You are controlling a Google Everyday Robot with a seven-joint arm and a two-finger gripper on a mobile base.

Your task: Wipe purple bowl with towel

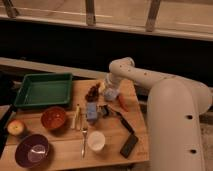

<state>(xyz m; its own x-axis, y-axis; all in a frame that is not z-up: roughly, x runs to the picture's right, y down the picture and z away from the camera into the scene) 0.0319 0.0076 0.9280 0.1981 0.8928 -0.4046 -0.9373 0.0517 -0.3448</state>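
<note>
The purple bowl (pixel 32 150) sits at the front left corner of the wooden table (pixel 60 155). A bluish crumpled towel (pixel 92 111) lies near the table's middle. My white arm reaches in from the right, and the gripper (pixel 108 91) hangs over the back of the table, above a light blue-white object (pixel 111 94), far from the bowl. The towel lies just in front and to the left of the gripper.
A green tray (pixel 43 90) stands at the back left. An orange-brown bowl (pixel 53 118), an apple (pixel 16 128), a white cup (pixel 95 141), cutlery (pixel 83 134), a dark flat object (pixel 129 145), a carrot-like orange piece (pixel 122 102) and a dark red cluster (pixel 92 92) lie about.
</note>
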